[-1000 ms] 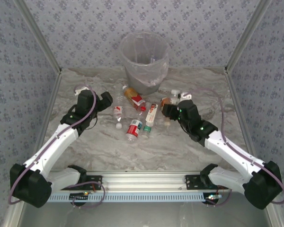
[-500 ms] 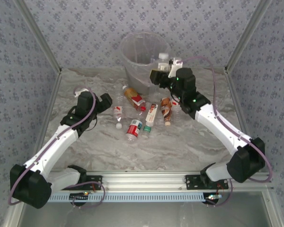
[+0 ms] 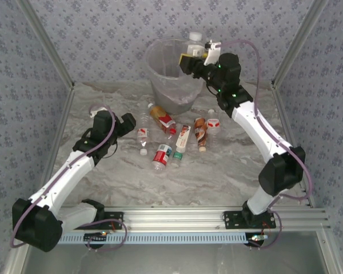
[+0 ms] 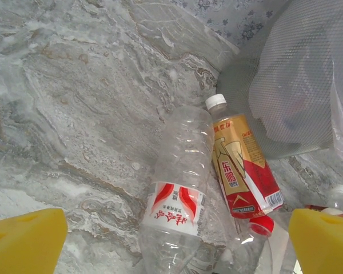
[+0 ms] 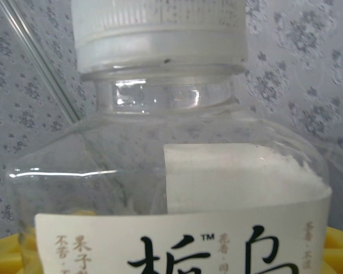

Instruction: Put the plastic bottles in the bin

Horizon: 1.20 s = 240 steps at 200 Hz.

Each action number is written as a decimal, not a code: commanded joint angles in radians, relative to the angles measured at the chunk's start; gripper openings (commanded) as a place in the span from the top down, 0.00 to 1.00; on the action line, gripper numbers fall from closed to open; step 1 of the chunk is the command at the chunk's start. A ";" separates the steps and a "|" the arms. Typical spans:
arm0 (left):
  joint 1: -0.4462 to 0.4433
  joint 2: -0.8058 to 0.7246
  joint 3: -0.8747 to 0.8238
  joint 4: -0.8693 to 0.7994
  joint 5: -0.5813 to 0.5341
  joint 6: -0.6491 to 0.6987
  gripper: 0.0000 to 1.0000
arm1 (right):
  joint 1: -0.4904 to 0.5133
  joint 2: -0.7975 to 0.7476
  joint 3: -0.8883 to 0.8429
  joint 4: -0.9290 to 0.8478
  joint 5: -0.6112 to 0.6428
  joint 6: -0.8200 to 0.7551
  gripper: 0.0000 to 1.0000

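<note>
I am holding a white-capped bottle clamped in the right gripper over the bin. The left gripper is hovering wide open, empty.

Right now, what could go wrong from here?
The white-capped bottle in the right gripper hangs near the rim of the bin; dropped here, it may bounce outside. Under the open left gripper, the red-and-white-labelled bottle touches the gold-labelled bottle; grasping one may shove the other.
</note>
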 commanded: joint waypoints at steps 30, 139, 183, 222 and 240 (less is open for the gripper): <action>0.005 -0.021 -0.009 0.018 0.018 -0.030 0.00 | -0.003 0.115 0.198 0.046 -0.001 -0.117 0.94; 0.005 -0.047 -0.036 0.010 0.012 -0.037 0.01 | 0.003 0.490 0.659 -0.213 0.045 -0.226 0.79; 0.007 -0.058 -0.045 -0.005 -0.010 -0.027 0.00 | 0.013 0.600 0.775 -0.334 0.025 -0.265 0.72; 0.008 -0.045 -0.042 -0.004 -0.013 -0.024 0.01 | 0.019 0.630 0.780 -0.408 0.009 -0.270 0.69; 0.009 -0.040 -0.039 -0.004 -0.008 -0.022 0.01 | 0.021 0.638 0.781 -0.454 -0.011 -0.284 0.66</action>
